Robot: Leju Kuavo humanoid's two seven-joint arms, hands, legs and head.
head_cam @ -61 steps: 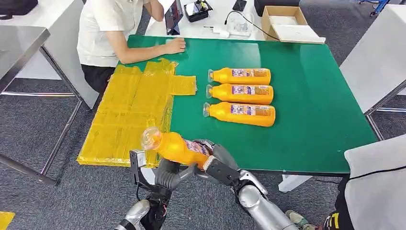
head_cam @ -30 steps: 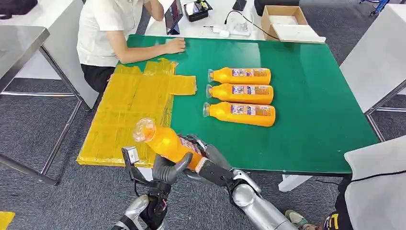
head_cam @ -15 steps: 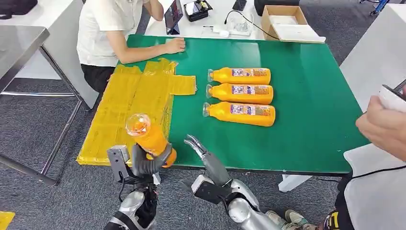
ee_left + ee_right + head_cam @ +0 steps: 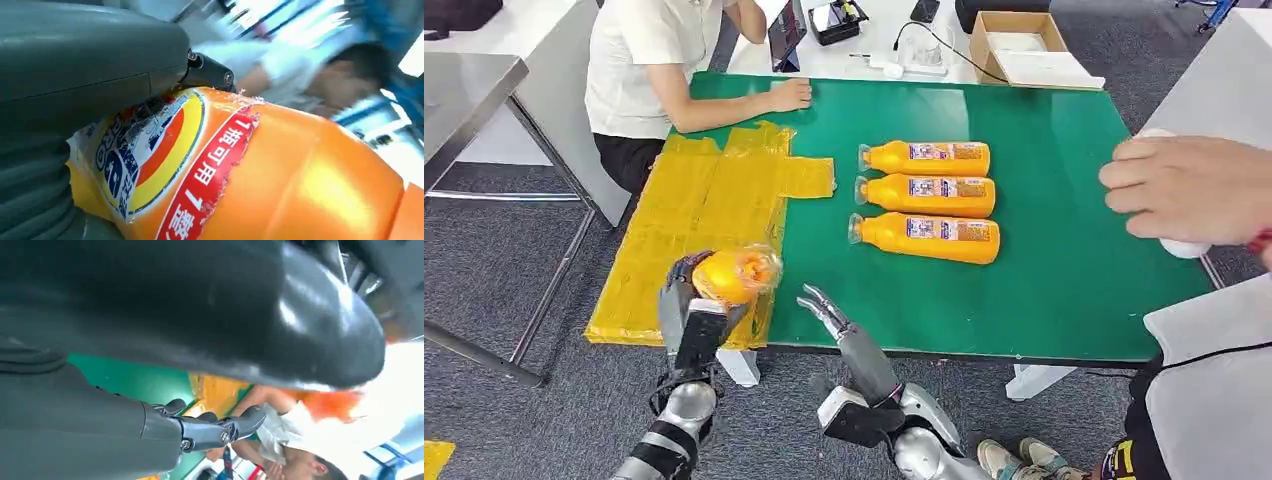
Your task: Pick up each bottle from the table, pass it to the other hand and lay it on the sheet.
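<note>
An orange bottle [image 4: 732, 275] is gripped in the left robot hand [image 4: 692, 312] and held above the near edge of the yellow sheet [image 4: 694, 225], its clear cap end turned up toward the head camera; in the left wrist view the label [image 4: 150, 155] is seen pressed under the grey thumb. The right robot hand [image 4: 839, 325] is empty, its fingers apart and stretched forward at the near edge of the green tabletop [image 4: 1064, 250], just right of the bottle and not touching it. The hand-over is therefore judged done, and the step in hand is the laying down. For the next move, the bottle would have to be tipped onto its side, lowered onto the sheet and released there. Three more bottles [image 4: 924, 195] lie side by side on the tabletop, right of the sheet, and are yet to be dealt with. A seated person [image 4: 649, 60] is at the far left, and another person's hand [image 4: 1189, 190] is held over the right edge.
</note>
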